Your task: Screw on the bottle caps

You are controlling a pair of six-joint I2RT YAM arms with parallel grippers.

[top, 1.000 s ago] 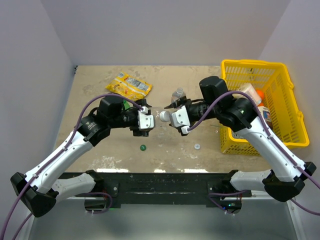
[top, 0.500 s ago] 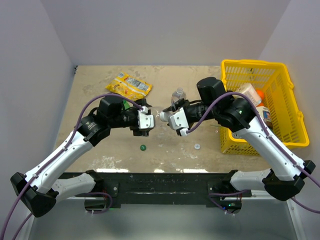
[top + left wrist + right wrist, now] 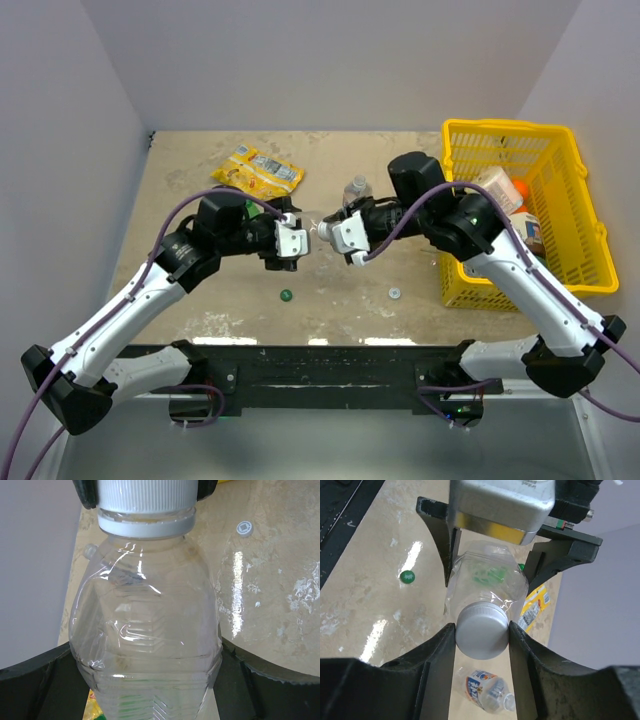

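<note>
The left fingers [image 3: 30, 680] clamp the body of a clear bottle [image 3: 145, 630], which is held sideways above the worktop [image 3: 200, 170]. The right fingers [image 3: 437, 665] pinch the ribbed white cap [image 3: 481, 632] sitting on that bottle's neck, one finger on each side. On the worktop nearer the bases than both fingers lie a dark green cap [image 3: 286, 295] and a loose white cap [image 3: 395, 293]. A labelled bottle [image 3: 485, 690] rests just beyond the right fingers.

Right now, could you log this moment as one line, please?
left tool: holds clear bottle | right tool: grips white cap on its neck | green cap: lying loose
</note>
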